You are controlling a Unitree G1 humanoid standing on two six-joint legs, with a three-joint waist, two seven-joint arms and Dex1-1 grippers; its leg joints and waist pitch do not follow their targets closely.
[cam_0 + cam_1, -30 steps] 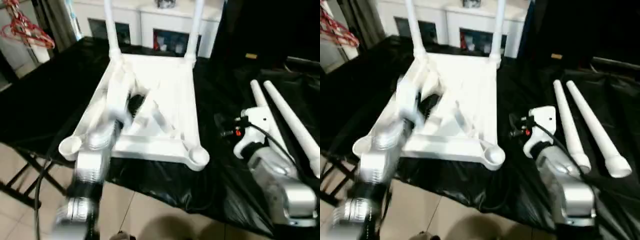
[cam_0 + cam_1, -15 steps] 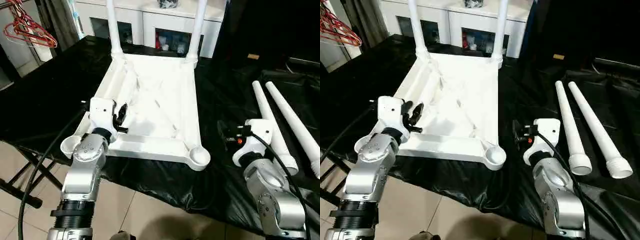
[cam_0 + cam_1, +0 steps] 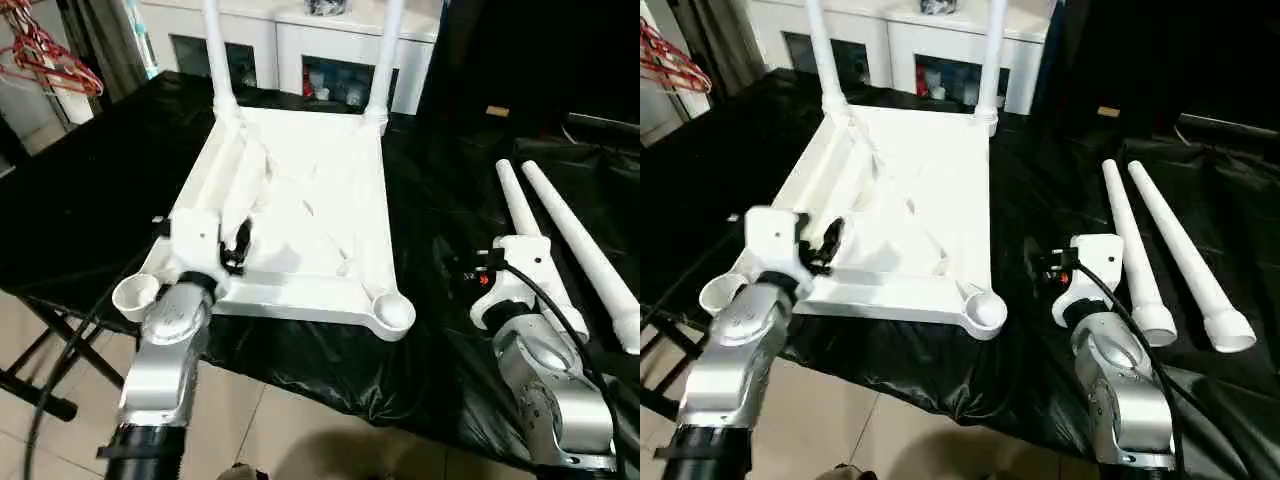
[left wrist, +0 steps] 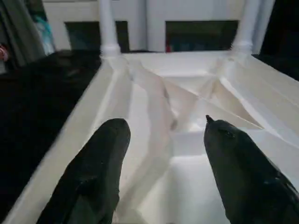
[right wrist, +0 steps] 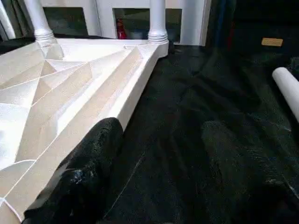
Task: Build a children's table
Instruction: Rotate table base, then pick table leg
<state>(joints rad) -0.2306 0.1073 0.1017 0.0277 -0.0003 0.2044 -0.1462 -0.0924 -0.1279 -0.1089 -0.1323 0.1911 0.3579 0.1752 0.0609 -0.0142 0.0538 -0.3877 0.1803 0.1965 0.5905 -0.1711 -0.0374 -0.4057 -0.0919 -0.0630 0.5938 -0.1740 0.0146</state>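
Observation:
The children's table lies upside down on the black cloth, its ribbed white underside (image 3: 320,180) facing up. Two legs (image 3: 216,50) (image 3: 388,45) stand in the far corner sockets. The near sockets (image 3: 134,293) (image 3: 394,312) are empty. Two loose legs (image 3: 522,215) (image 3: 580,240) lie side by side on the cloth at the right. My left gripper (image 4: 163,123) hovers open over the ribs by the near-left rim, nothing between its fingers. My right gripper (image 5: 161,125) stands open over bare cloth, between the top's right edge and the loose legs.
A white cabinet (image 3: 285,35) with glass doors stands behind the work table. Red hangers (image 3: 45,60) hang at the far left. The black cloth (image 3: 90,190) ends in a front edge close to me, with tiled floor and a folding stand's bars (image 3: 40,380) below.
My left arm, blurred in motion over the underside a second ago, has drawn back and settled at the near-left rim. The right arm has hardly moved.

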